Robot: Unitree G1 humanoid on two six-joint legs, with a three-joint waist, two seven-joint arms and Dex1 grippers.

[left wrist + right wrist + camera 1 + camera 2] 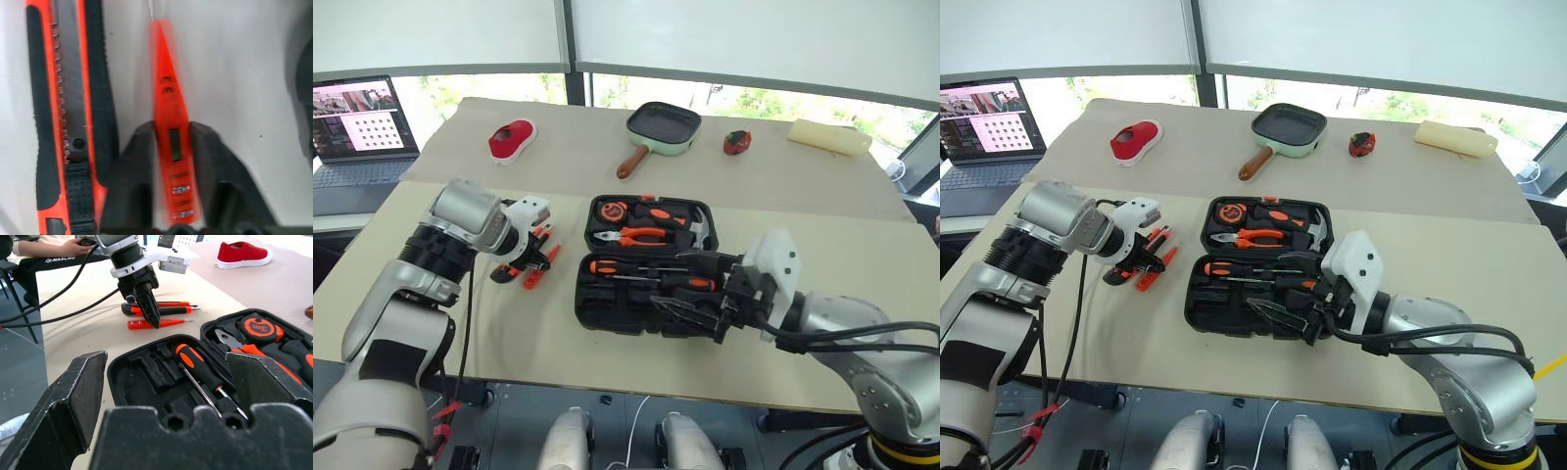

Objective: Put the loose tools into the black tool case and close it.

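Two left fingers pinch tester screwdriver.

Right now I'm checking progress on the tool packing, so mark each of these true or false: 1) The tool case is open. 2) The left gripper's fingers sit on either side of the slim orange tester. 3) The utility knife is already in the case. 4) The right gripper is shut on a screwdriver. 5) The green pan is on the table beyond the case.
1) True: the black tool case lies open.
2) True: the left gripper has its fingers on either side of the tester screwdriver.
3) False: the utility knife lies on the table beside the tester, outside the case.
4) False: the right gripper is open and holds nothing, near the case.
5) True: the green pan sits beyond the case.
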